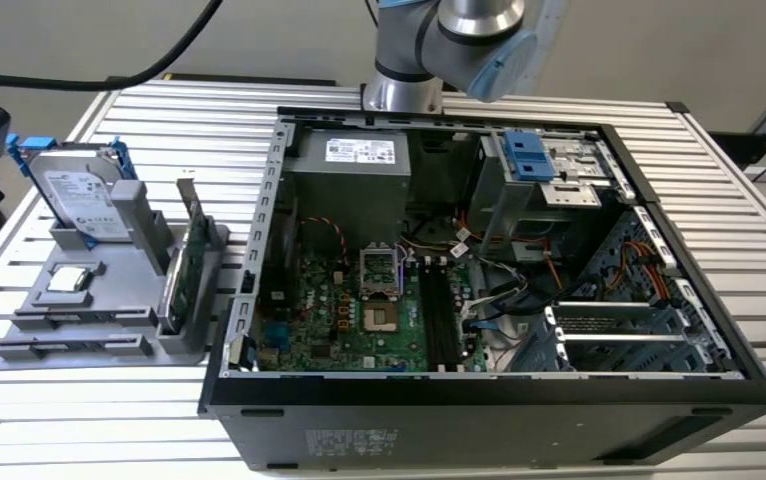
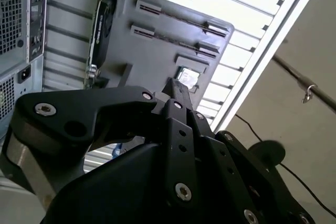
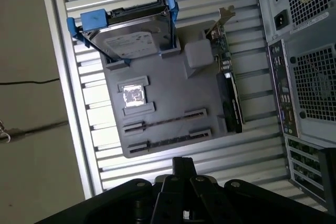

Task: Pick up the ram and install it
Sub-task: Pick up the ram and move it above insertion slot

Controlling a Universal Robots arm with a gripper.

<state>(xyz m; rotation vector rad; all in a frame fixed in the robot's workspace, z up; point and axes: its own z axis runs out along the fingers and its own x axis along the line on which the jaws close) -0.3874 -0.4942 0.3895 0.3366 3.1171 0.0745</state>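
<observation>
The ram shows edge-on as two thin dark bars point(image 3: 165, 120) point(image 3: 170, 140) resting in end clips on the grey holder tray point(image 3: 168, 93). In the second wrist view the same bars point(image 2: 178, 18) point(image 2: 176, 39) lie across that tray point(image 2: 157, 56). My gripper point(image 3: 184, 165) hangs above the slatted table beside the tray, apart from the ram. Its black fingers meet at one narrow tip point(image 2: 176, 88), shut with nothing between them. In the exterior view the arm point(image 1: 463, 40) stands behind the open computer case point(image 1: 490, 260), and the tray point(image 1: 103, 300) lies at that view's left.
The tray also carries a hard drive in a blue frame point(image 3: 128, 38), a processor chip point(image 3: 134, 95) and a tall green card with a metal bracket point(image 3: 228, 82). Long black memory slots point(image 1: 439, 315) run along the motherboard inside the case. The table edge point(image 3: 68, 108) is near the tray.
</observation>
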